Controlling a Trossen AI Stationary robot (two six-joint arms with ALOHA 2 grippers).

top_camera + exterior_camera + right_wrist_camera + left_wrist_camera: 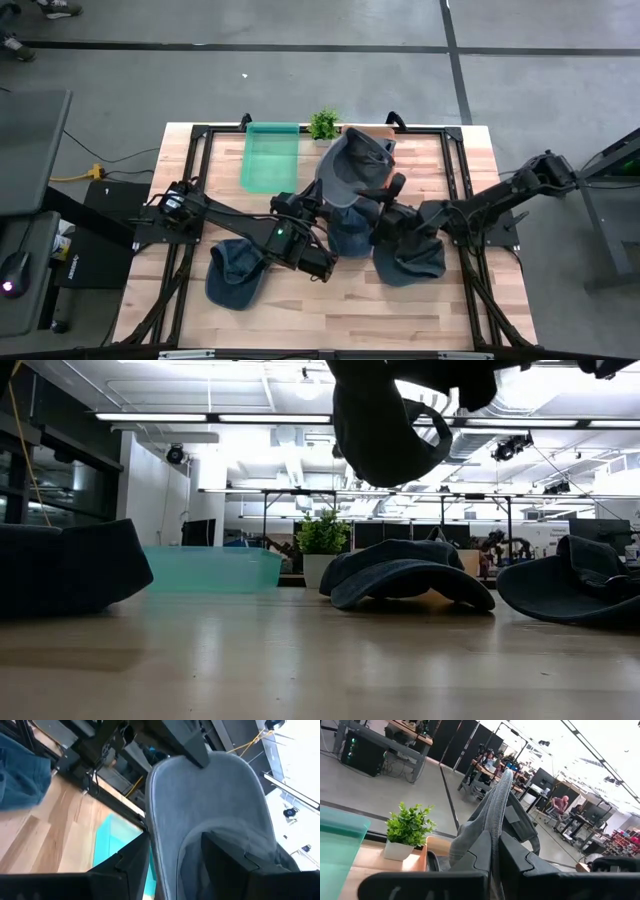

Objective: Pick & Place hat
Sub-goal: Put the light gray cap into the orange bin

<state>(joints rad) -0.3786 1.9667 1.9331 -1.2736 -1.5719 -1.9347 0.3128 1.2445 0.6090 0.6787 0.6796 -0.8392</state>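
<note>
High view: overhead, straight down, whole table [300, 300] in frame. Low view: table-top height, level across the wood toward the room. Both wrist views: close up on the lifted grey hat [492, 812]. High, low and left wrist views share the potted plant [322, 124].

The table [430, 300] is crowded at its centre. Both arms converge there, the left one holding the raised grey hat [355, 160] off the surface. A dark hat [235, 272] lies at 8 o'clock, another [410, 260] at 4 o'clock, and a third [350, 228] at centre beneath the arms. The teal bin [270, 155] and potted plant [323, 124] block the 12 o'clock edge. Open surface remains along the 6 o'clock edge and at 2 o'clock.
</note>
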